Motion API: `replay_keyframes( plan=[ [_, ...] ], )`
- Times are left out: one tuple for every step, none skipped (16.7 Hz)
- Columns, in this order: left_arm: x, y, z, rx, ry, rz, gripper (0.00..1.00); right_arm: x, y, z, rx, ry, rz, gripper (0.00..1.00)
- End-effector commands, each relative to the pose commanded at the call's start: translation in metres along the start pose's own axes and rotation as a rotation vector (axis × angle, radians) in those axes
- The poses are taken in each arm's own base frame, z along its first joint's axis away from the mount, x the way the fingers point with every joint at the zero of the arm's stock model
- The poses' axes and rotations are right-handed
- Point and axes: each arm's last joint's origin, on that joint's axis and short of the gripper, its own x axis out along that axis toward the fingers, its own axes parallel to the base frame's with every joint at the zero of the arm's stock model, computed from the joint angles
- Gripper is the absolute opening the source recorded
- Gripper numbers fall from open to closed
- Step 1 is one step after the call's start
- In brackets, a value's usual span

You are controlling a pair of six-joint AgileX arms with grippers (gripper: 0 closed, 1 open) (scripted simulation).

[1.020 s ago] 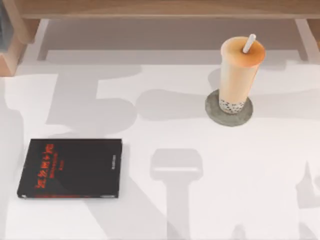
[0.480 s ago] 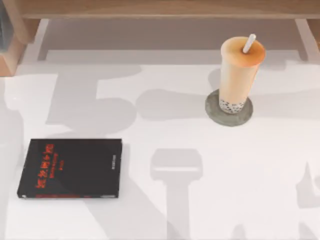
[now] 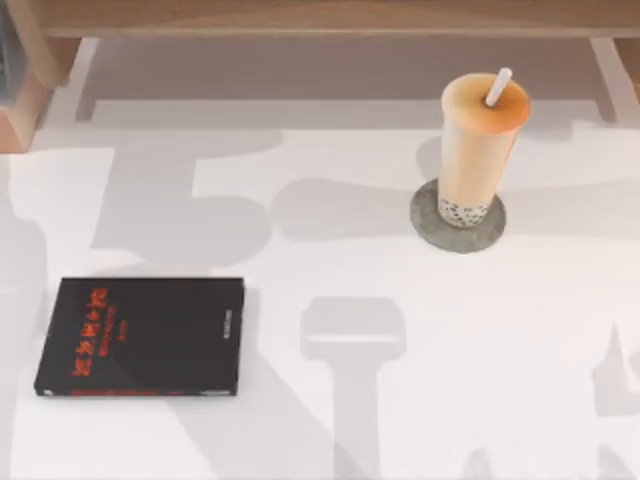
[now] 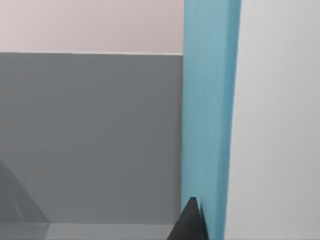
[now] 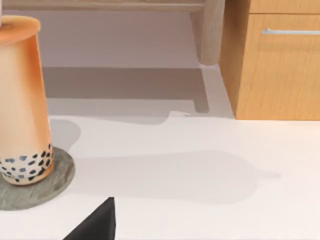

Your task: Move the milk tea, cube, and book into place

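Milk tea (image 3: 478, 150) stands upright on a grey coaster (image 3: 458, 222).

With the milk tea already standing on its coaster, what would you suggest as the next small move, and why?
Probably ease the left gripper forward to seat the light-blue book it is beside, upright against the grey panel. The milk tea already stands on the round grey coaster, so the book looks like the piece in hand. Whether the gripper grips it, I cannot tell.

Orange-tan milk tea (image 3: 479, 140), dark-speckled base; black book (image 3: 140, 336), red lettering.
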Motion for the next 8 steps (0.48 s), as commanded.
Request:
replay_keyframes(
  plan=[
    [0.0, 0.0, 0.0, 0.0, 0.0, 0.0, 0.0, 0.0, 0.0, 0.0, 0.0, 0.0, 0.0, 1.0],
    [0.0, -0.001, 0.0, 0.002, -0.001, -0.001, 0.0, 0.0, 0.0, 0.0, 0.0, 0.0, 0.0, 1.0],
    [-0.001, 0.0, 0.001, 0.001, -0.001, 0.001, 0.0, 0.0, 0.0, 0.0, 0.0, 0.0, 0.0, 1.0],
    [-0.004, 0.003, 0.003, 0.0, -0.001, 0.006, 0.0, 0.0, 0.0, 0.0, 0.0, 0.0, 0.0, 1.0],
    [-0.007, 0.005, 0.006, 0.0, -0.002, 0.011, 0.0, 0.0, 0.0, 0.0, 0.0, 0.0, 0.0, 1.0],
    [-0.01, 0.006, 0.008, 0.0, -0.003, 0.012, 0.0, 0.0, 0.0, 0.0, 0.0, 0.0, 0.0, 1.0],
    [-0.011, 0.003, 0.01, 0.001, -0.003, 0.007, 0.0, 0.0, 0.0, 0.0, 0.0, 0.0, 0.0, 1.0],
    [-0.01, 0.0, 0.011, 0.002, -0.001, 0.0, 0.0, 0.0, 0.0, 0.0, 0.0, 0.0, 0.0, 1.0]
  ],
)
